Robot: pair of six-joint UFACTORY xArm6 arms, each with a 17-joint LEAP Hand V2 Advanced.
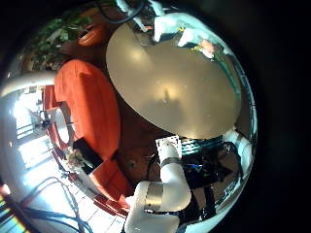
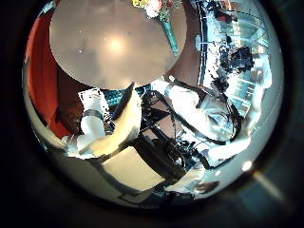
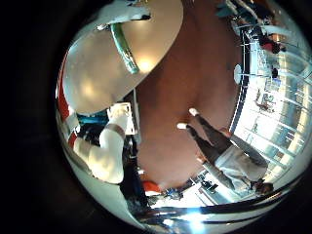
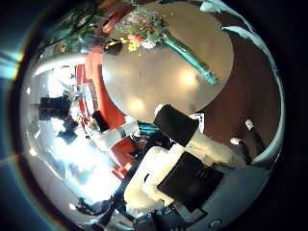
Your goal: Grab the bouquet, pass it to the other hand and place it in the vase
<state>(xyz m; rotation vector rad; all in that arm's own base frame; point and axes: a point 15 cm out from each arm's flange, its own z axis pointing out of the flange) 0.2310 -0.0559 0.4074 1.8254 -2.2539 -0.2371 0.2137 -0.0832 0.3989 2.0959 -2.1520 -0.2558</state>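
The bouquet lies flat on the round table, long stems pointing outward, their ends near the rim. It also shows in the right little finger side palm view, the left thumb side palm view and, small, the left little finger side palm view. Both hands are high above the table, away from the bouquet. My left hand and right hand show relaxed fingers with nothing between them. I cannot make out a vase for certain.
A low armchair stands on the floor beside the table. Plants stand behind the armchair. White parts show at the table's rim near the bouquet; I cannot tell what they are.
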